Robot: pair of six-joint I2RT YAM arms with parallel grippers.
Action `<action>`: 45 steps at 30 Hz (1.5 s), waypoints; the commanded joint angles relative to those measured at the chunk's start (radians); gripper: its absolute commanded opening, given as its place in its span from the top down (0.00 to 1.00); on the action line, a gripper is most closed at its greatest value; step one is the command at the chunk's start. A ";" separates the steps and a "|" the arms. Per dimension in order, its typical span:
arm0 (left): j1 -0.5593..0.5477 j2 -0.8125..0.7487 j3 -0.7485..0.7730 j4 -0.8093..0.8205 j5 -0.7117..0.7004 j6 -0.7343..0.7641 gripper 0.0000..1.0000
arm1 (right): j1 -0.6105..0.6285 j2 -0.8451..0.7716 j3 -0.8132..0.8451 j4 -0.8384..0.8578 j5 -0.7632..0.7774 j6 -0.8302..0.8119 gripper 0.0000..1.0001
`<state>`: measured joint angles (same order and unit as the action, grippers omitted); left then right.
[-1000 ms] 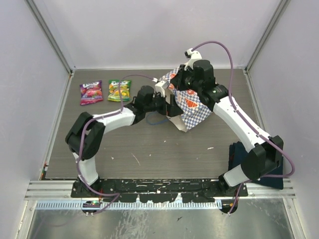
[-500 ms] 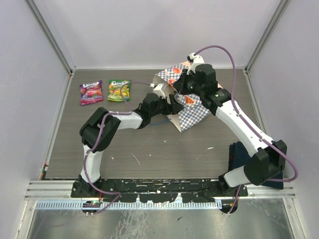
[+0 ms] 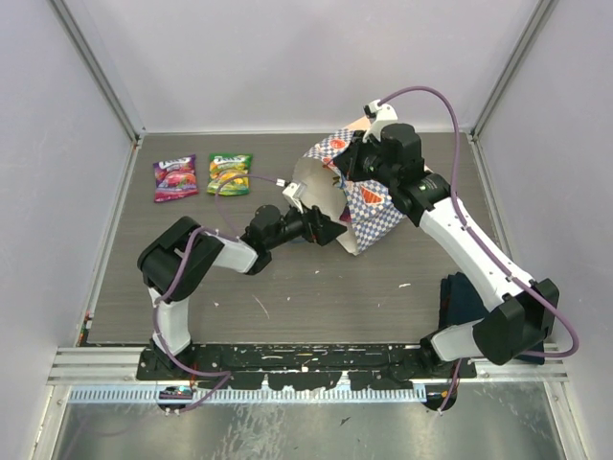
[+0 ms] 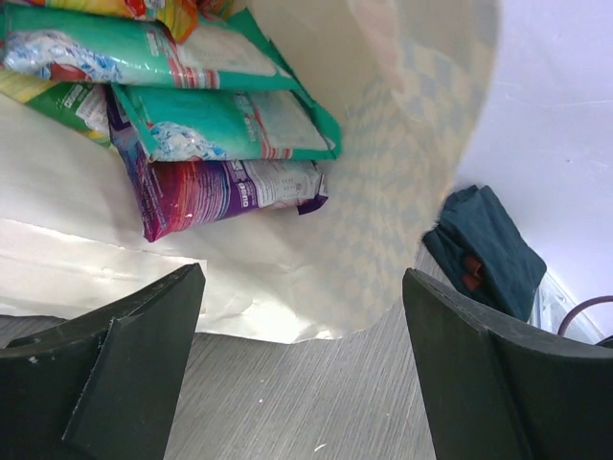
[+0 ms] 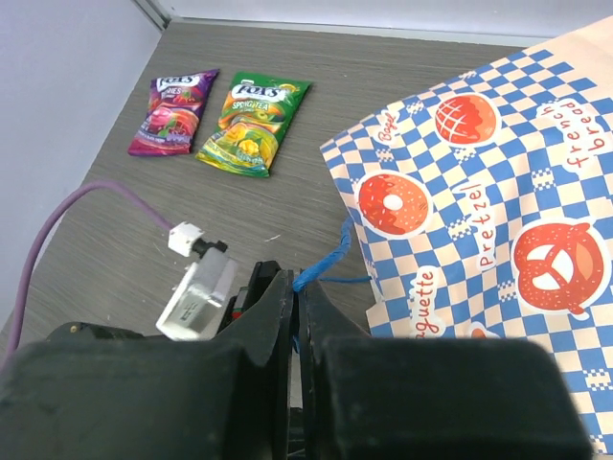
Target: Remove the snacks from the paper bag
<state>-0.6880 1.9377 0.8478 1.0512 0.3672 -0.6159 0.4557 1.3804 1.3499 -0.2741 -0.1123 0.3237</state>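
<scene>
The paper bag [image 3: 369, 206] lies tilted at mid table, its mouth facing left; its checkered side shows in the right wrist view [image 5: 479, 192]. My right gripper [image 5: 305, 302] is shut on the bag's blue cord handle [image 5: 330, 261] and holds the mouth up. My left gripper [image 3: 321, 228] is open at the bag's mouth, empty. In the left wrist view the bag's pale inside [image 4: 287, 278] holds several snacks: teal packets [image 4: 225, 125], a purple one [image 4: 220, 196], a green one [image 4: 62, 101]. A purple snack [image 3: 175, 178] and a green snack [image 3: 230, 174] lie on the table at far left.
A dark blue cloth [image 3: 469, 307] lies near the right arm's base; it also shows in the left wrist view [image 4: 484, 249]. Grey walls with metal rails enclose the table on three sides. The left arm's purple cable [image 5: 67, 216] loops over the table.
My left gripper is still at the bag's mouth. The right gripper still holds the handle, and the bag's mouth now stands wider open.
</scene>
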 commanded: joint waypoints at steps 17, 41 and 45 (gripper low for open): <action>-0.017 0.099 0.272 -0.373 -0.300 0.124 0.25 | -0.003 -0.078 -0.003 0.079 0.018 -0.018 0.99; -0.066 0.284 0.495 -0.548 -0.281 0.142 0.48 | -0.026 -0.079 -0.029 0.097 0.009 -0.037 0.99; -0.066 0.298 0.519 -0.541 -0.250 0.137 0.66 | -0.029 -0.081 -0.033 0.105 0.003 -0.034 0.99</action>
<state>-0.7475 2.2196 1.3258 0.5030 0.0933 -0.4843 0.4343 1.3521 1.3113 -0.2474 -0.1028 0.2974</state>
